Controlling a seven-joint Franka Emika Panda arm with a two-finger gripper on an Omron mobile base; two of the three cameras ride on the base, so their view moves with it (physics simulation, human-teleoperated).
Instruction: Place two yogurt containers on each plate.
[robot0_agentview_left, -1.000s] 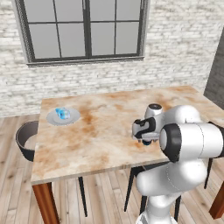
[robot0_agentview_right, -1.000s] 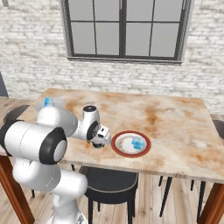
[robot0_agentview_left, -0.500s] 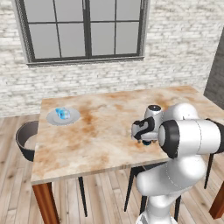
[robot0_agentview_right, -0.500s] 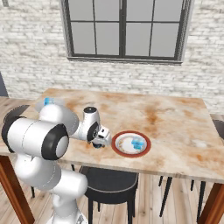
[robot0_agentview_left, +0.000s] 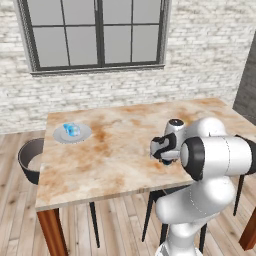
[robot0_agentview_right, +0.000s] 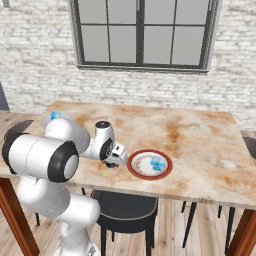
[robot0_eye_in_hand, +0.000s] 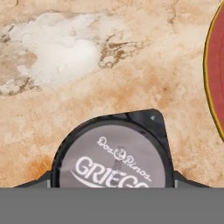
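Tool (robot0_agentview_right: 116, 162) near table (robot0_agentview_right: 200, 150) edge, beside red-rimmed plate (robot0_agentview_right: 150, 164).

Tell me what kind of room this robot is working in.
Likely a dining corner of a home kitchen: a marble-patterned dining table on wooden legs, dark chairs tucked under it, a rimmed plate with yogurt cups, and a whitewashed brick wall with a paned window.
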